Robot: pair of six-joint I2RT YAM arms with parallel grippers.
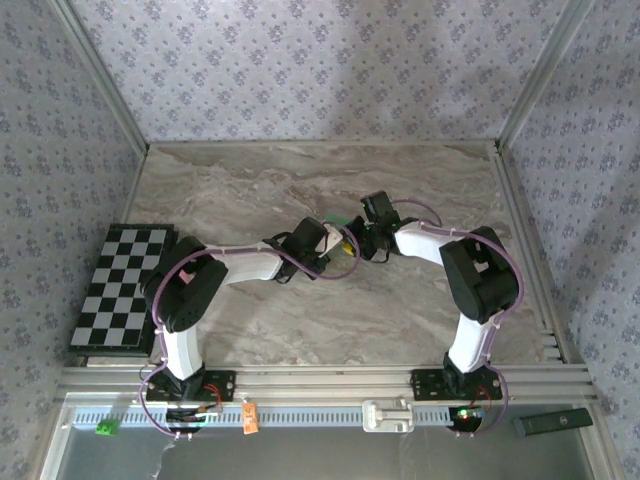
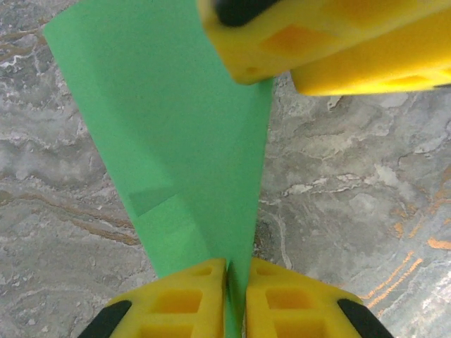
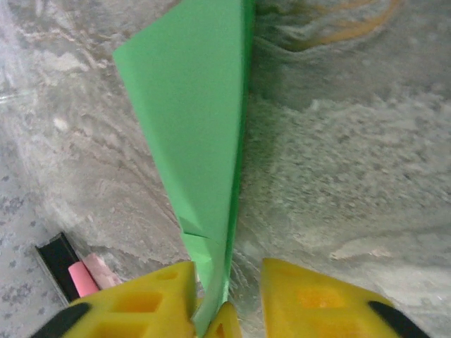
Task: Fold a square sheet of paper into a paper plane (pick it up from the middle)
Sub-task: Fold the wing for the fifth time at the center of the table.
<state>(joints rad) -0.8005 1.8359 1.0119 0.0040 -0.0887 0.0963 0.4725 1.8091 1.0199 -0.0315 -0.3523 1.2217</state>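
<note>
L gripper (image 2: 236, 273) pinched shut on paper plane (image 2: 176, 134) — R gripper (image 3: 227, 278) jaws apart, paper beside one finger. Folds look done — prob only set-down left.

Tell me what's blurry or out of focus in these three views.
Left wrist: paper plane sharp, the yellow fingers at the top edge soft. Right wrist: marble table smeared and grainy, the plane's edge crisper. Top external: even, soft light, shadows faint.
</note>
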